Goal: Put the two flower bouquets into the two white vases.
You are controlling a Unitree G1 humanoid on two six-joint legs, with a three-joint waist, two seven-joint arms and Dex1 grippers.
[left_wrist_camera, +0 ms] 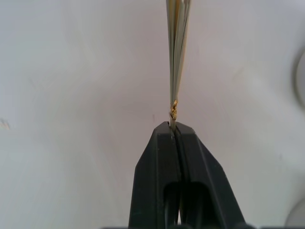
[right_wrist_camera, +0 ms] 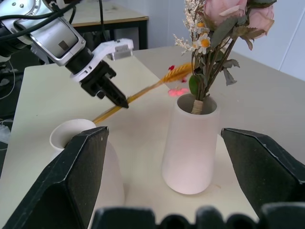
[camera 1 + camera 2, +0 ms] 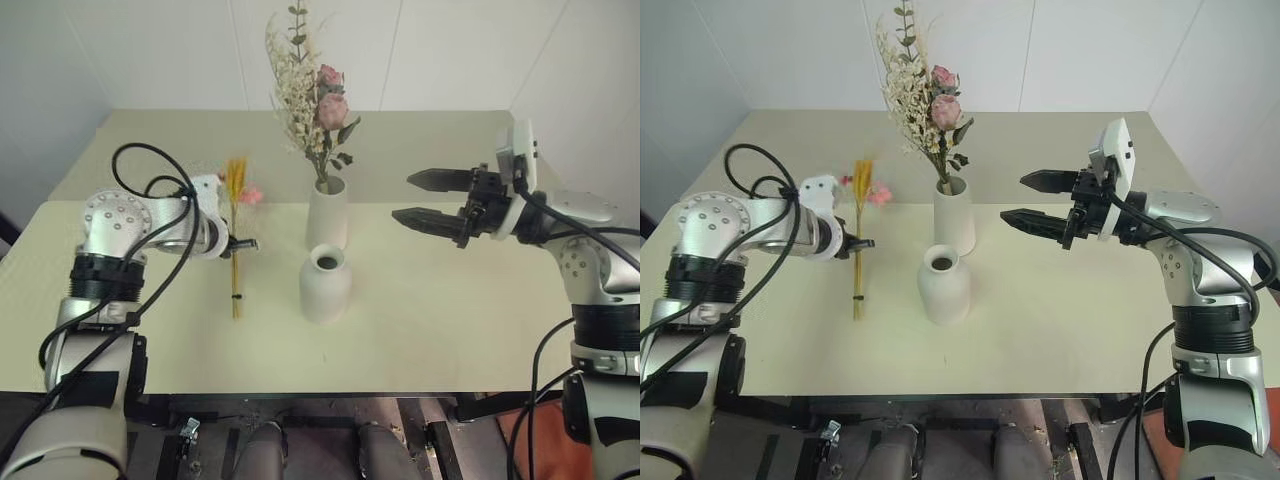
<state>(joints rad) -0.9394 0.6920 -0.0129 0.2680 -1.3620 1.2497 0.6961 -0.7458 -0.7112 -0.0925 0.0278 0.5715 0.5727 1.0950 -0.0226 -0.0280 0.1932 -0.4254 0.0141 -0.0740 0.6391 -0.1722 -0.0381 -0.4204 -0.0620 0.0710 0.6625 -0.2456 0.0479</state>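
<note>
Left tool [image 3: 246, 243] clenched on grass bundle [image 3: 236, 262]; right tool [image 3: 418, 198] level, released.

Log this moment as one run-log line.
left gripper: shut on grass bundle | right gripper: open, idle | bushy bouquet: in tall vase | squat vase: empty

Bright, even indoor light, soft faint shadows; the left wrist view is washed-out and blurred.

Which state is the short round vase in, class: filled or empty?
Empty. The short vase shows a dark, bare mouth; the bushy bouquet stands in the tall vase, and the left gripper grips the yellow grass bundle.
</note>
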